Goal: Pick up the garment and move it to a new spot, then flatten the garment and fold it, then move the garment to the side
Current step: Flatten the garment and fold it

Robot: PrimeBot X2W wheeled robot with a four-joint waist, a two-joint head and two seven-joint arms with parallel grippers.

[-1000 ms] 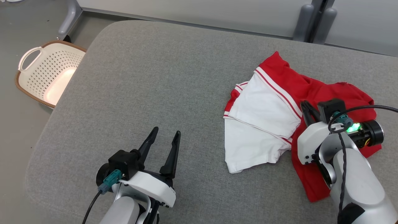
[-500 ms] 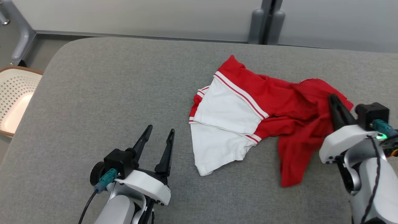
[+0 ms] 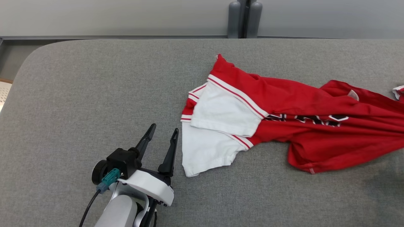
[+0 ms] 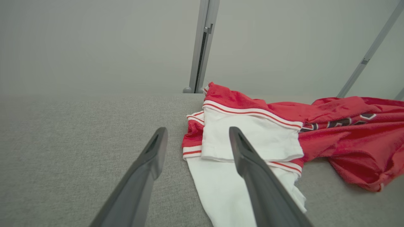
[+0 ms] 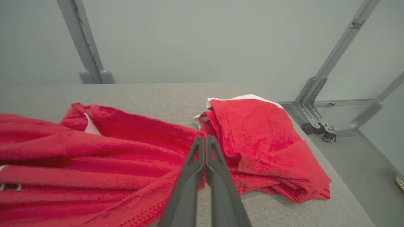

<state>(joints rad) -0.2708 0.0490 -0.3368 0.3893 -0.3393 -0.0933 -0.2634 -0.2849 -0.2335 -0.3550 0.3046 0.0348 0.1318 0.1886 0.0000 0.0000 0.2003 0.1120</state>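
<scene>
Left gripper (image 3: 165, 127) sits at the 7 o'clock part of the head view, above the grey table (image 3: 94, 88), with its two fingers spread wide, pointing toward 12 o'clock, and nothing between them. Note that the garment (image 3: 284, 101), a red jersey with white sleeves, lies on the table at 2 o'clock from this gripper. Its white sleeve (image 3: 205, 151) lies just beside the right-hand finger; you cannot tell whether they touch. From the sleeve, the red body stretches toward 3 o'clock and runs off the edge of the head view. In the right wrist view, the right gripper (image 5: 205, 140) has its fingers pressed together, and the folds of red cloth gather at the tips, pinched there. A separate, folded red garment lies at 3 o'clock from those tips, near the table's corner.
</scene>
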